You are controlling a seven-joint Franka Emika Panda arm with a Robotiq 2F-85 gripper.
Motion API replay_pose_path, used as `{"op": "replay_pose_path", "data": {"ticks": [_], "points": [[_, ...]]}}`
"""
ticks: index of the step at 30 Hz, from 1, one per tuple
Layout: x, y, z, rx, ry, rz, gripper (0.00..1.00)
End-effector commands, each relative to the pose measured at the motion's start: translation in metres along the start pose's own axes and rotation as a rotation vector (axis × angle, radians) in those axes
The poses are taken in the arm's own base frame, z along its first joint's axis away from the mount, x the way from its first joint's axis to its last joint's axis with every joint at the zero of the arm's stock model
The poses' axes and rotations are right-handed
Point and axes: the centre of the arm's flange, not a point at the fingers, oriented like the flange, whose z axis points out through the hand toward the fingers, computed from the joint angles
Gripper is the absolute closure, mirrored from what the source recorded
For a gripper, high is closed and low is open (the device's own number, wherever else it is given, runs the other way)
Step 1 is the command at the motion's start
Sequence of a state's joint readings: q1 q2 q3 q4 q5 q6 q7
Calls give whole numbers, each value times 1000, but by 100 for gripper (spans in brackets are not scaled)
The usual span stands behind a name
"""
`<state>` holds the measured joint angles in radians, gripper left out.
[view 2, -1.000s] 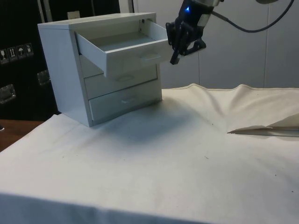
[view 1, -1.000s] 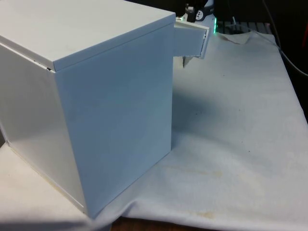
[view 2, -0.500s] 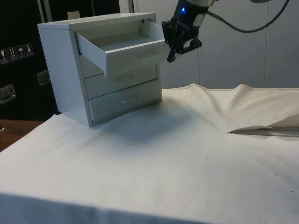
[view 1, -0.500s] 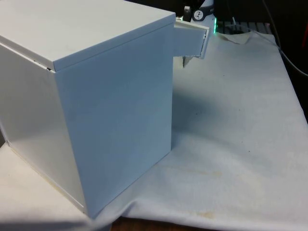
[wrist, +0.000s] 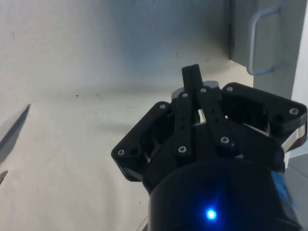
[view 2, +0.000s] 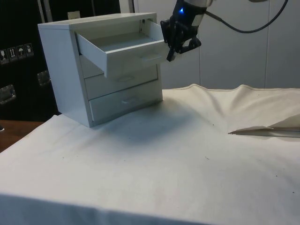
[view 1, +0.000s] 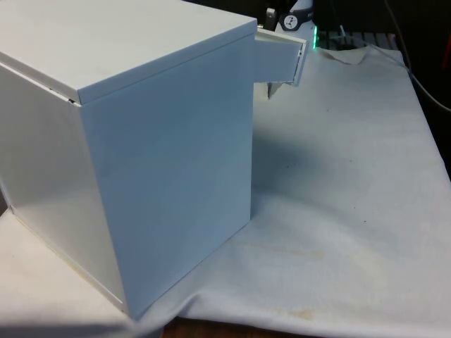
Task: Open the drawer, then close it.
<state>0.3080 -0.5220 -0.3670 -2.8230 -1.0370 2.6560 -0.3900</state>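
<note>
A: Where is the drawer (view 2: 124, 49) sitting?

B: In the side view it is standing pulled out from the top of the white chest of drawers (view 2: 70, 70), in the upper left of the frame. Three lower drawers (view 2: 123, 91) are sitting flush beneath it.

A: And the end effector (view 2: 174, 51)?

B: It is hanging at the open drawer's front corner, upper middle of the side view; whether it is touching the panel I cannot tell. In the wrist view the end effector (wrist: 192, 77) is showing its two fingers pressed together, gripping nothing.

A: What is the front view giving?

B: Mostly the chest's (view 1: 141, 141) plain back and side, filling the left of the frame. The drawer (view 1: 280, 60) is poking out past the edge at the upper middle.

A: Anything the wrist view adds?

B: A curved drawer handle (wrist: 260, 43) in its upper right, on a white panel, apart from the fingertips.

A: The surface and the room?

B: The bench's white cloth (view 2: 164, 164) is lying rumpled, with a raised fold (view 2: 262, 129) at the right of the side view. Dark cabinets (view 2: 18, 56) are standing at the far left, pale panels (view 2: 243, 47) behind.
</note>
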Motion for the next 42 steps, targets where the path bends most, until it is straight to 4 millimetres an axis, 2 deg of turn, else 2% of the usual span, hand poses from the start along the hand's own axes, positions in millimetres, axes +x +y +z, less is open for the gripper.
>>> {"op": "replay_pose_path", "data": {"ticks": [1, 18, 26, 27, 30, 42], "points": [[0, 0, 0, 0, 0, 0, 100], [0, -2, 2, 6, -3, -3, 100], [0, 7, 6, -31, -35, -10, 100], [1, 2, 8, 0, -24, -11, 100], [1, 8, 8, -44, -46, -11, 100], [3, 8, 14, -109, -94, 0, 100]]}}
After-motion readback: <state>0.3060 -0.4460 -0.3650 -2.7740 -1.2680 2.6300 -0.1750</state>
